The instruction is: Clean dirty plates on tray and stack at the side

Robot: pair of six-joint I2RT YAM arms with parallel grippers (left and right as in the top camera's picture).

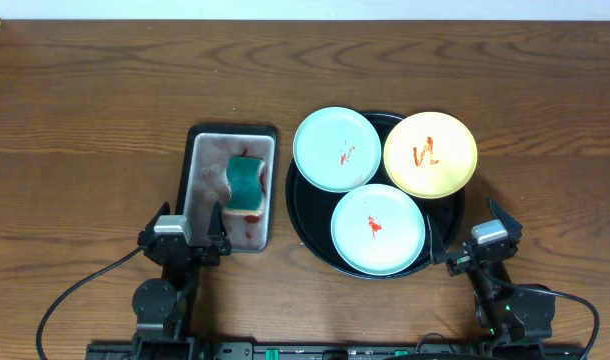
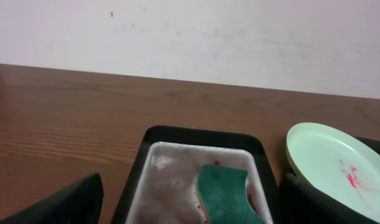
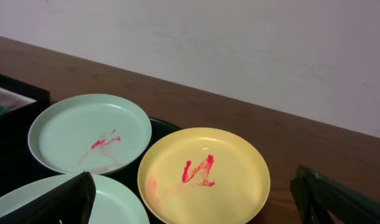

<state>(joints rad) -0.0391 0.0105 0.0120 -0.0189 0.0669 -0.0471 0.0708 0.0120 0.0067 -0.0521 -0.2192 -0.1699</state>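
Observation:
Three plates rest on the round black tray [image 1: 310, 235]. A mint plate [image 1: 336, 148] is at the back left, a yellow plate [image 1: 430, 153] at the back right, and a second mint plate [image 1: 378, 229] at the front. Each has a red sauce smear. My left gripper [image 1: 188, 240] is open and empty at the near end of the grey pan [image 1: 207, 165]. My right gripper [image 1: 475, 243] is open and empty, just right of the tray's front. The right wrist view shows the yellow plate [image 3: 204, 174] and back mint plate [image 3: 90, 132] ahead of the open fingers [image 3: 199, 208].
The grey metal pan [image 2: 171, 171] holds a green-and-yellow sponge [image 1: 247, 182], also seen in the left wrist view [image 2: 225, 193]. The pan stands left of the tray. Bare wooden table [image 1: 85, 120] lies to the left and behind.

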